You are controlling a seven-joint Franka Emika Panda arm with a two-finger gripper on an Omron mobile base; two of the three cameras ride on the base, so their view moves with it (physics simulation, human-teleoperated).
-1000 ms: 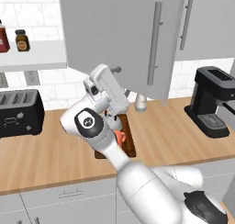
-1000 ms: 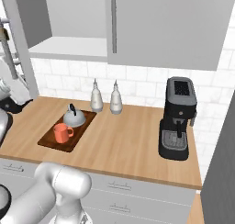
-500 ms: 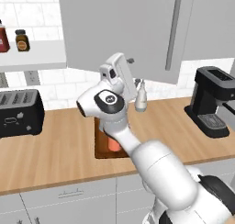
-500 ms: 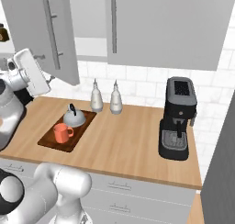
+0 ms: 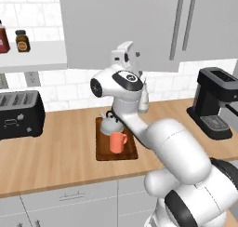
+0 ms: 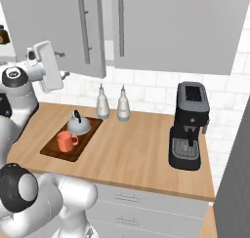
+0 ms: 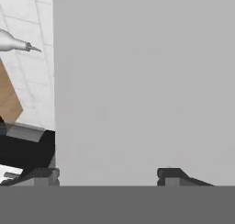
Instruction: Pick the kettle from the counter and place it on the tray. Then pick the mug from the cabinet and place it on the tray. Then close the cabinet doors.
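The silver-grey kettle (image 5: 110,124) (image 6: 78,125) and the orange mug (image 5: 117,141) (image 6: 65,141) both stand on the dark-brown tray (image 5: 103,154) (image 6: 52,151) on the wood counter (image 5: 56,151) (image 6: 132,154). The cabinet's left door (image 5: 116,21) (image 6: 53,22) (image 7: 137,81) stands slightly ajar; the right door (image 5: 214,21) (image 6: 185,27) is shut. My gripper (image 5: 135,58) (image 6: 62,65) (image 7: 110,175) is raised against the left door's face. It is open, with nothing between its fingers.
Two white bottles (image 6: 102,103) (image 6: 123,104) stand at the wall behind the tray. A black coffee machine (image 5: 216,103) (image 6: 190,125) is at the right, a toaster (image 5: 18,114) at the left. Jars (image 5: 21,40) sit on an open shelf above the toaster.
The left cabinet door has swung from wide open to nearly shut, and my hand has risen and travelled with it. Kettle and mug have stayed put on the tray.
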